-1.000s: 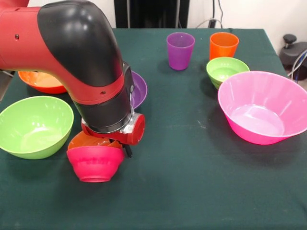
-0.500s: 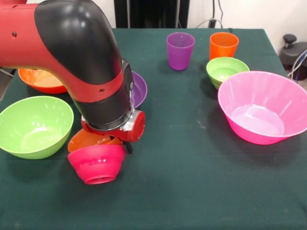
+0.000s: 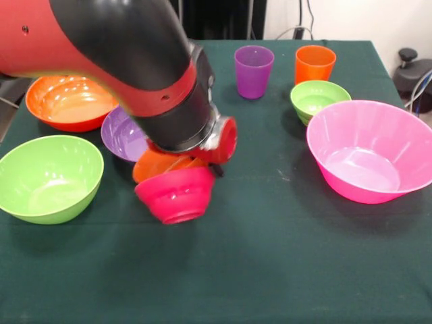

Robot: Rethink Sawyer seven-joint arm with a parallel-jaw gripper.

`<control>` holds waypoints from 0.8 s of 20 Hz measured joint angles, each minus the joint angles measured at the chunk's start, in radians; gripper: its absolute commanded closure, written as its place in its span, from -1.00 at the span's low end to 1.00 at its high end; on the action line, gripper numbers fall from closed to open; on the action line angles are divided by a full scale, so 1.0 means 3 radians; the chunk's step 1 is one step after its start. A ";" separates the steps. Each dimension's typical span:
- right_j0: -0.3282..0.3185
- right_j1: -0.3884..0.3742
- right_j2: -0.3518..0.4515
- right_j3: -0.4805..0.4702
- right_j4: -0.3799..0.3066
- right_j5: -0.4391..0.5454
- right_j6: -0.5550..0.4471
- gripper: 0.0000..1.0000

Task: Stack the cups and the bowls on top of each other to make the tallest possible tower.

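The tower, a small red-magenta bowl with a small orange bowl nested in it, hangs tilted at centre left under the gripper, apparently lifted for carrying; whether the jaws clamp its rim I cannot tell. Left of it sit the lime green bowl, the large orange bowl and the purple bowl. To the right wait the purple cup, orange cup, small green bowl and pink bowl, probably left free for later stacking.

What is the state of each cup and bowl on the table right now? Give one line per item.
Small red-magenta bowl: lifted, tilted.
Small orange bowl: nested in it, tilted.
Purple bowl: upright, empty.
Orange bowl: upright, empty.
Lime green bowl: upright, empty.
Pink bowl: upright, empty.
Small green bowl: upright, empty.
Purple cup: upright.
Orange cup: upright.
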 measured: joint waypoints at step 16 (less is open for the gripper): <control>0.0349 0.0396 -0.0147 -0.0687 0.0435 0.0984 0.0927 1.00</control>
